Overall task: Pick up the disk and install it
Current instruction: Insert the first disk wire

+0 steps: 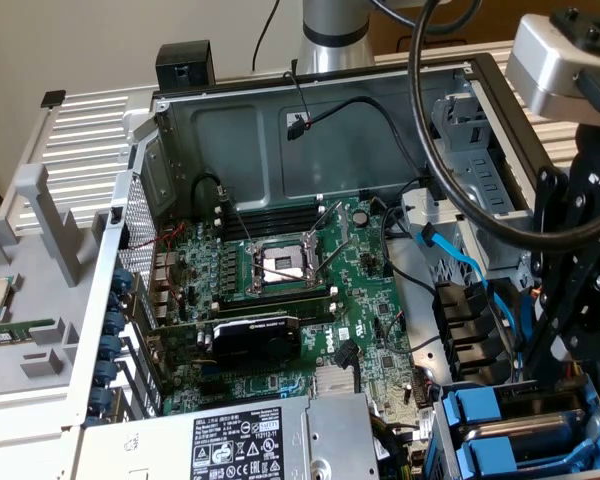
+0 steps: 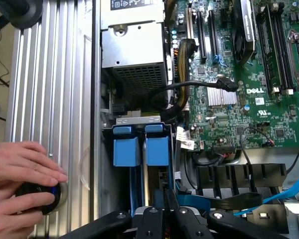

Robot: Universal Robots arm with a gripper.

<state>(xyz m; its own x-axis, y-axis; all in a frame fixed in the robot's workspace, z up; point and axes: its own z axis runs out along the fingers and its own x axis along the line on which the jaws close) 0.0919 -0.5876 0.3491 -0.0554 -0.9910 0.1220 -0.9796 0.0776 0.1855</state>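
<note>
two black fingers of the gripper [image 2: 167,199] sit closest to the wrist camera, drawn close together with just a slim gap. whether they pinch anything i cannot tell. off to one side, on the ribbed metal table [image 2: 50,74] outside the case, a person's hands [image 2: 22,167] rest on a dark knob [image 2: 40,199] with a blue glow.

just past the fingertips, two blue-framed trays stand on edge, side by side, in the drive bay at the corner of the case. the fingers line up with the tray nearer the motherboard, which i take to be the disk [image 2: 157,148]. its label is hidden, so that is a judgement. the other blue tray [image 2: 125,149] sits just beside it, and their blue end tabs are level.

going by that, the step in hand looks like the install, late on: the disk seems home in its slot, or close to it. any further move here calls for a straight path along the slot, because a light blue cable [image 2: 289,188] and black cable guides [image 2: 239,174] lie near.

beyond the bay sits the silver power supply [image 2: 132,45], then the green motherboard [image 2: 249,99], and farthest back the grey case wall [image 1: 280,130].
</note>
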